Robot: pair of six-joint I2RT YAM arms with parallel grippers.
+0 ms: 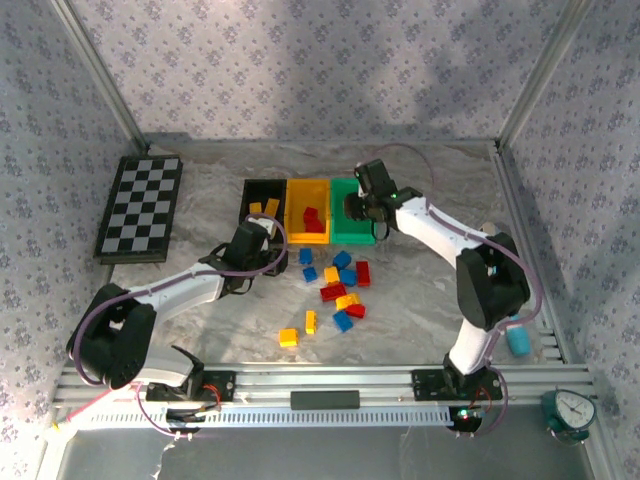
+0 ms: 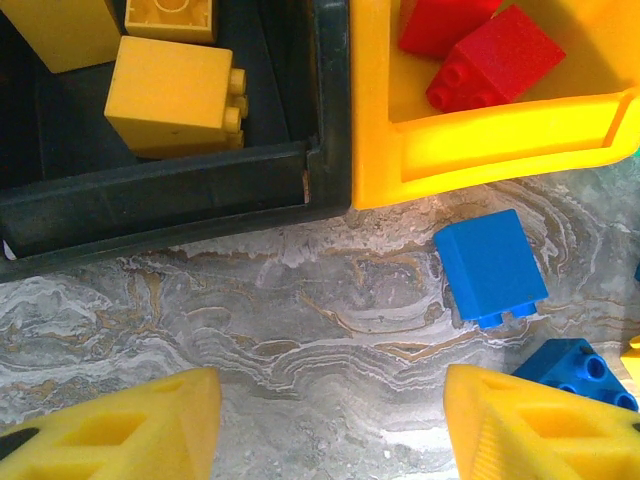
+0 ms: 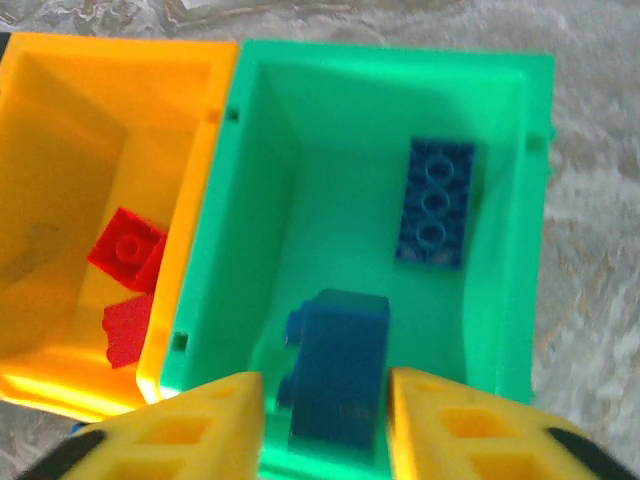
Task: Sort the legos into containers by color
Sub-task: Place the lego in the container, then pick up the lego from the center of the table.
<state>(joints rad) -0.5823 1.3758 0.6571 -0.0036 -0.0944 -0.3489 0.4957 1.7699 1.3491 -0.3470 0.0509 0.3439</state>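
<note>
Right wrist: blue lego (image 3: 337, 370) between jaws over green bin (image 3: 260, 200).

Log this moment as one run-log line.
left gripper: open, empty, over table by black bin | right gripper: above green bin, blue brick between jaws, grip unclear | loose legos: on table

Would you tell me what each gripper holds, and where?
Left gripper: nothing. Right gripper: blue brick between its fingers, over the green bin; whether gripped, unclear.
</note>
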